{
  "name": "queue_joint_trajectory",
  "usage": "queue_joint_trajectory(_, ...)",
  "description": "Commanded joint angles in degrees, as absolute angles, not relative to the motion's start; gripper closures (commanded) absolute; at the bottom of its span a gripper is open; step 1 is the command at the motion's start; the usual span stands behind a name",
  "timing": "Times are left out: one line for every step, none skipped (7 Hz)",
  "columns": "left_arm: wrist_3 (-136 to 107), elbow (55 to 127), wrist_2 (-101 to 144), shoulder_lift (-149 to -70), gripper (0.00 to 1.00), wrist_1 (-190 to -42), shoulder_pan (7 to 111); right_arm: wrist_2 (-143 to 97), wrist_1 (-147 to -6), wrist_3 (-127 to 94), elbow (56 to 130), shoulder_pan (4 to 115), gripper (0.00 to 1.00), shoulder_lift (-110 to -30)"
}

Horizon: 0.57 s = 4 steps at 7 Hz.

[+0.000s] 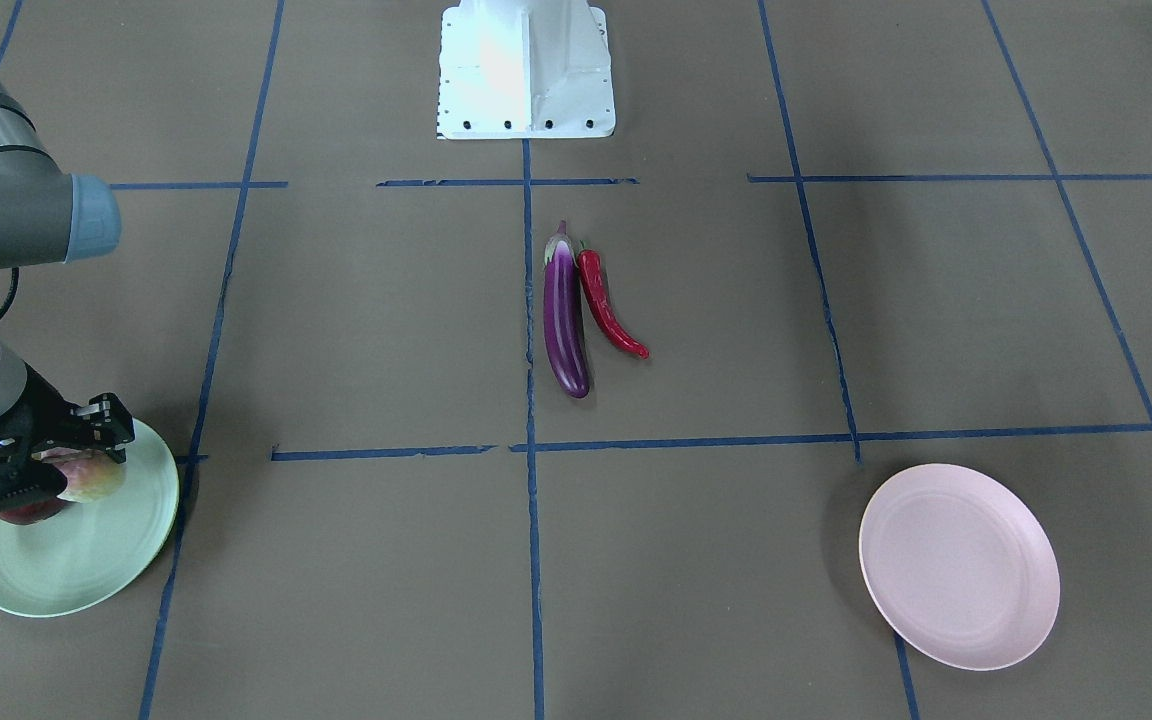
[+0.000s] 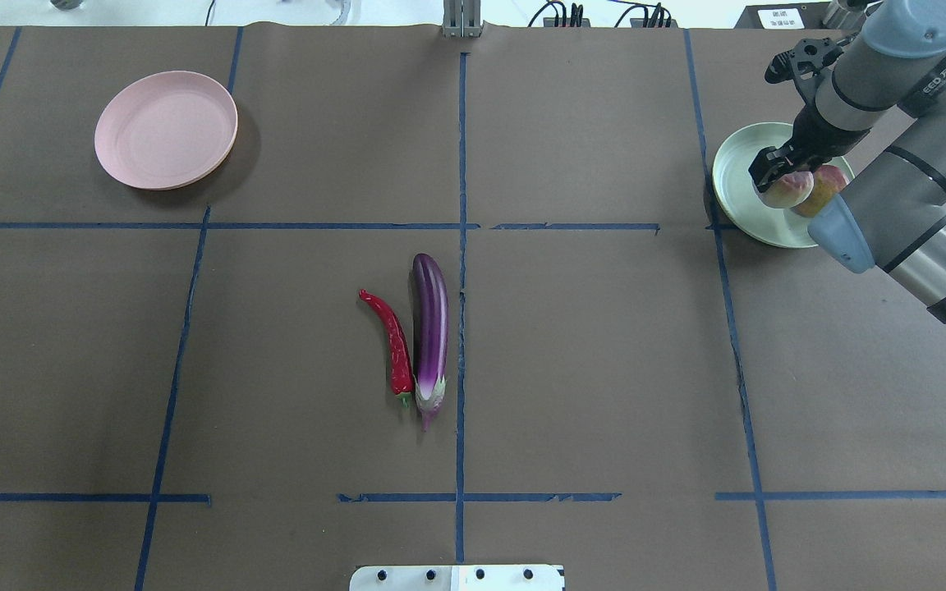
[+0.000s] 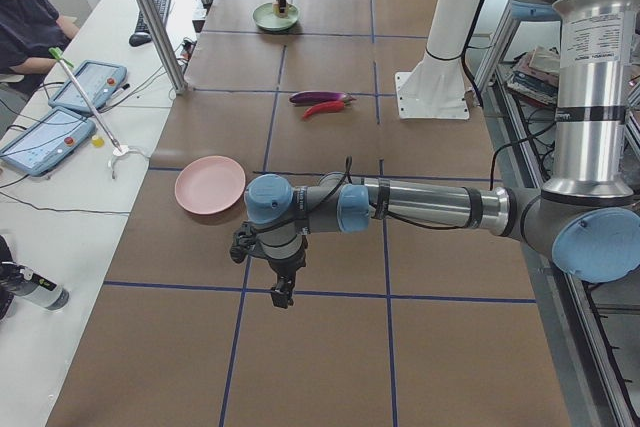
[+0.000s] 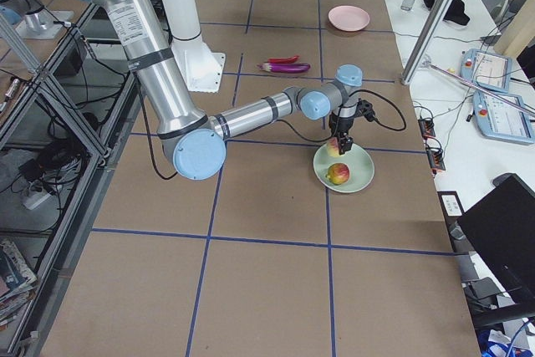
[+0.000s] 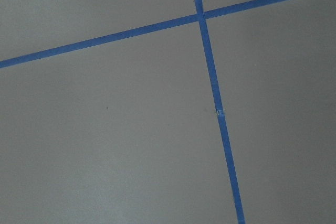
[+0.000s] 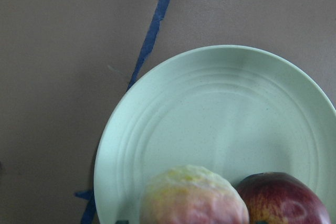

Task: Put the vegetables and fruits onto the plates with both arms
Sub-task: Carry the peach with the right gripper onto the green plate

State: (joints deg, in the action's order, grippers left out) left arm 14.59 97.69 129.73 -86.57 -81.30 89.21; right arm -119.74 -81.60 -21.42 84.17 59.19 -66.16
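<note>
Holding: the right gripper (image 2: pixel 777 179) is opening to let go of the peach (image 6: pixel 191 195), low over the mint plate (image 2: pixel 737 164).
Relation: the peach is just beside the pomegranate (image 6: pixel 283 198), which sits in the mint plate; the release is under way.
Left gripper (image 3: pixel 283 287): well apart from the mint plate, beyond the pink plate (image 2: pixel 165 130); whether its jaws are parted cannot be told.
Vegetables: the eggplant (image 2: pixel 430 328) and chili (image 2: pixel 393 341) lie side by side, well apart from the mint plate on its pink-plate side, with their long axes running toward the base block (image 2: pixel 456 577).
Surface: flat brown table (image 2: pixel 604 369); most of the mint plate is bare.

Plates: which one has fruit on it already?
The mint green plate: the pomegranate lies on it, and the right hand is letting go of the peach over it. The pink plate has none.
</note>
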Motion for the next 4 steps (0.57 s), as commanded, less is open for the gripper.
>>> queue_joint_trajectory(14.59, 98.00, 129.73, -86.57, 0.00, -81.39, 89.21, -121.19, -82.26, -21.18, 84.63, 61.42, 0.00, -64.61)
queue_joint_trajectory(14.59, 98.43, 129.73, -86.57, 0.00, -81.30, 89.21, -125.64, -86.44, -21.01, 86.47, 65.44, 0.00, -64.16)
queue_joint_trajectory(14.59, 98.52, 129.73, -86.57, 0.00, -81.39, 89.21, -127.60, -93.53, -20.22, 90.40, 69.31, 0.00, -62.94)
queue_joint_trajectory(14.59, 98.61, 129.73, -86.75, 0.00, -81.39, 89.21, -127.88, -97.61, -17.00, 94.70, 73.00, 0.00, -64.67)
